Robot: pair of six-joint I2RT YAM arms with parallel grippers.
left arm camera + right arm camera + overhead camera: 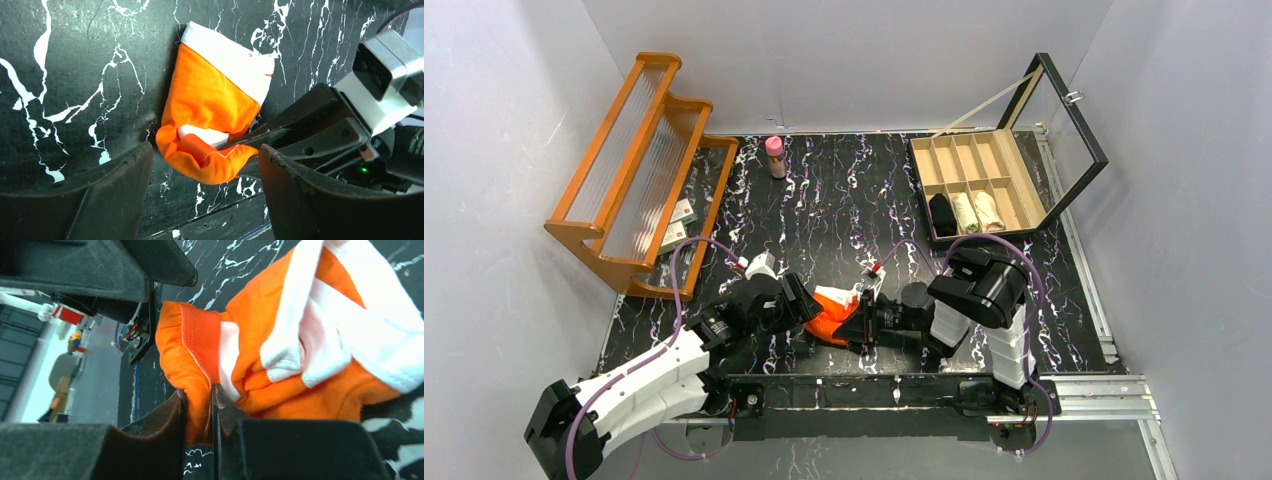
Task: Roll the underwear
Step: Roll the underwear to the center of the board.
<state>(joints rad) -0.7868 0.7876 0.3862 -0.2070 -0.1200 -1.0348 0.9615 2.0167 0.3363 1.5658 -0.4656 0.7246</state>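
From above, the orange underwear (832,312) lies on the table (844,200) near its front edge, between the left gripper (808,304) and the right gripper (857,316). At the left wrist, the left fingers (105,195) stand wide apart on either side of the cloth, gripping nothing. At the right wrist, the right fingers (170,415) are pinched on an orange fold of it.

A robot test cell in a lab: plain white panels (844,60) wall in a black marbled table (844,205), aluminium rails (1084,393) edge the lower right, and staged props, a wooden rack (639,160) upper left and a compartment box (984,165) upper right, stand on it.
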